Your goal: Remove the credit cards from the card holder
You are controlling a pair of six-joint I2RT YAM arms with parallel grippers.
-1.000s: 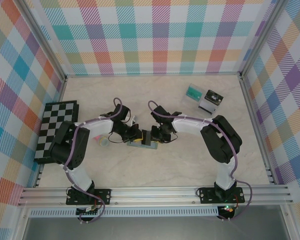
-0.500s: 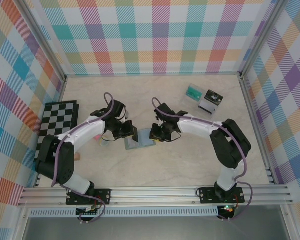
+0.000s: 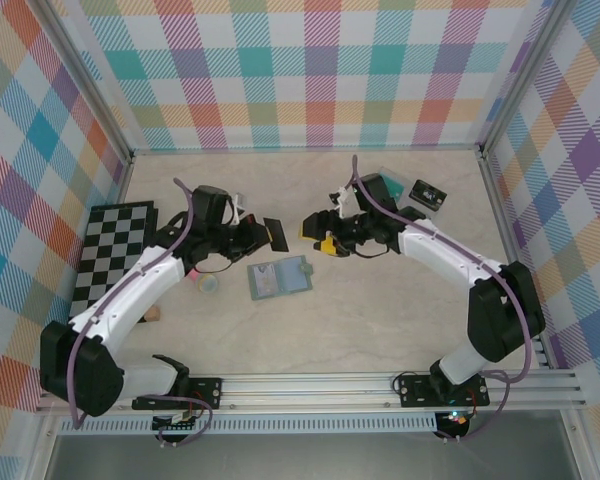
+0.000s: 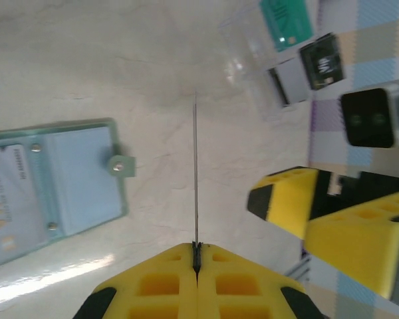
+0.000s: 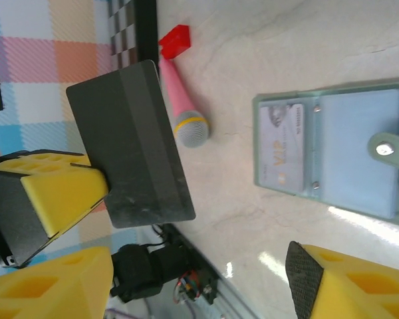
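The card holder (image 3: pixel 280 278) lies opened flat on the table, grey-teal, tab strap (image 4: pixel 120 165) to one side. A pale card marked VIP (image 5: pixel 282 154) sits in one of its pockets. My left gripper (image 3: pixel 258 236) is shut on a dark credit card (image 3: pixel 276 233), held in the air behind the holder. In the left wrist view the card (image 4: pixel 196 166) shows edge-on as a thin line from the closed jaws (image 4: pixel 197 247). My right gripper (image 3: pixel 316 235) hovers open just right of that card (image 5: pixel 130 143), with nothing between its fingers (image 5: pixel 342 282).
A black-and-white chequered board (image 3: pixel 115 255) lies at the left. A pink toy microphone (image 5: pixel 183 109) and a red block (image 5: pixel 175 41) lie near it. A clear tray (image 4: pixel 253 40) holding a teal card (image 4: pixel 287 20) and a small black-topped box (image 3: pixel 427 192) stand at the back right.
The left gripper has drawn the dark card out of the holder and lifted it back. The right gripper has opened, let go of the holder and pulled away; the holder now lies flat.
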